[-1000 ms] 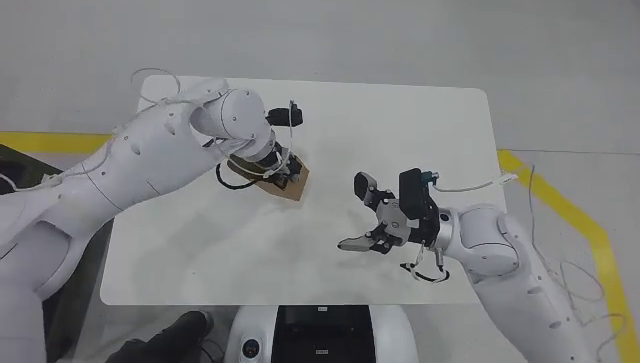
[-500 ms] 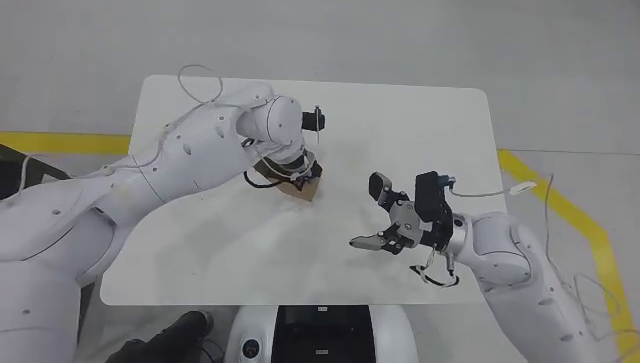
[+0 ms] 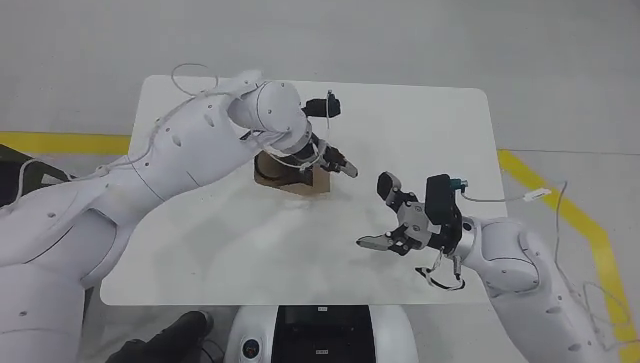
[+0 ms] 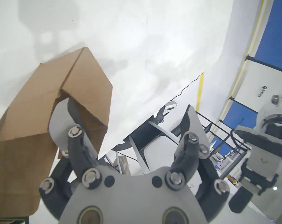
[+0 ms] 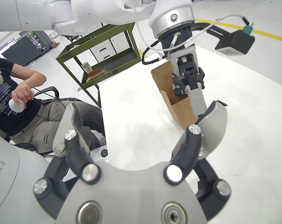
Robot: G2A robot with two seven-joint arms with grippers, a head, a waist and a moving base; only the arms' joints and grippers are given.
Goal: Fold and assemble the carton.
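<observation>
The left gripper (image 4: 125, 108) has its jaws spread wide and grips nothing. One of its fingers (image 4: 61, 108) sits right at the open mouth of the carton (image 3: 300, 184), against the torn-looking edge of a flap, though I can't tell from here how hard it bears on the cardboard. Its other finger stands free in the air outside the box. The right gripper (image 3: 377, 214) is also wide open and holds nothing. It hangs above the bare tabletop, well apart from the carton and at about four o'clock from it. By my count there is one carton, one white table (image 3: 420, 113) and two grippers. The carton is plain brown cardboard, partly formed into a box shape, and it sits near the middle of the table, a touch toward eleven o'clock of the centre. Its open end is turned upward, a closed side faces the right gripper, and it seems to lean rather than stand square. All I can make out inside the opening is bare cardboard wall and shadow. Past the table edge stands a green metal cart (image 5: 96, 54) with some flat brown cardboard pieces on its shelf
</observation>
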